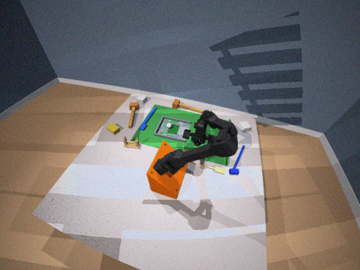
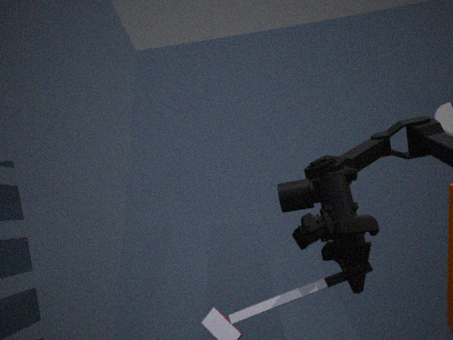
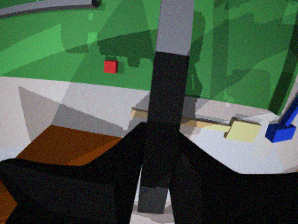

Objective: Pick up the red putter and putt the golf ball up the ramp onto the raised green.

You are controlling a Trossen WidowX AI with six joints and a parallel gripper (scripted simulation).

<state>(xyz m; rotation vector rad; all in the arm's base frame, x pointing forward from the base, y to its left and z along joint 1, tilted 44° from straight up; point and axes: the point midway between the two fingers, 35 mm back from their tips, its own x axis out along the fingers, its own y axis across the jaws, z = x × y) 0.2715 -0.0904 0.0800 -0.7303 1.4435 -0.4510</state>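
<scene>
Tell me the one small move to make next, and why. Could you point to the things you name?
I'd lift the putter (image 2: 275,303) (image 3: 172,30) slightly and make no second stroke: the ball (image 1: 169,125) already lies inside the grey-bordered enclosure (image 1: 170,138) (image 3: 60,6), apparently the green, and another touch might knock it out.

The putter's head (image 2: 221,324) (exterior view) seems cut off below.
</scene>
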